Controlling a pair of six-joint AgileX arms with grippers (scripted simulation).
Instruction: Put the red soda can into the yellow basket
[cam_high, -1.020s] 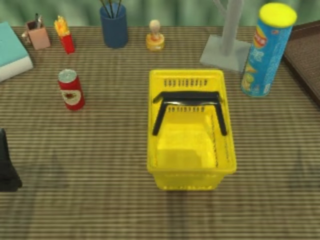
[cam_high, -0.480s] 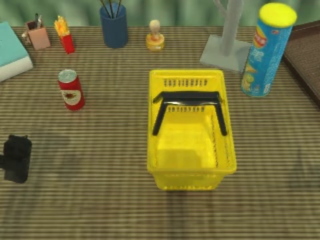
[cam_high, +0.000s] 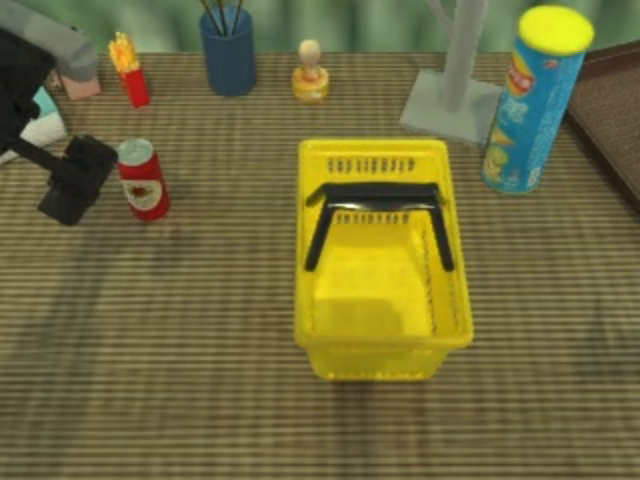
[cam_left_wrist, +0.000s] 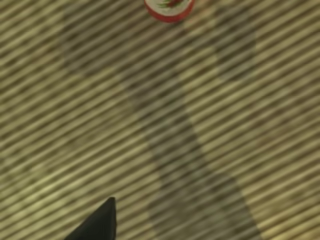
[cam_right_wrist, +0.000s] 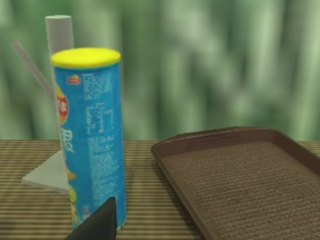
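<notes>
The red soda can (cam_high: 142, 180) stands upright on the table's left side, silver top up and label patch showing. My left gripper (cam_high: 88, 170) hovers just left of it, open and apart from the can. In the left wrist view one dark fingertip (cam_left_wrist: 102, 225) shows over the mat, with the red soda can's base (cam_left_wrist: 170, 7) farther ahead. The yellow basket (cam_high: 445, 300) sits at the table's middle, its black handles (cam_high: 378, 195) folded across the opening and nothing inside. My right arm is outside the top view; one of its fingertips (cam_right_wrist: 100, 222) shows in the right wrist view.
Near the can stand a red fries box (cam_high: 130, 70), a pink pen holder (cam_high: 85, 85) and a blue cup (cam_high: 228, 50). A small wooden figure (cam_high: 311, 72), a grey stand (cam_high: 452, 100), a tall blue chips tube (cam_high: 532, 100) and a brown tray (cam_high: 610, 120) line the back and right.
My left arm has swung from the left edge up towards the back, and its gripper now sits beside the can. The can and basket have not moved.
</notes>
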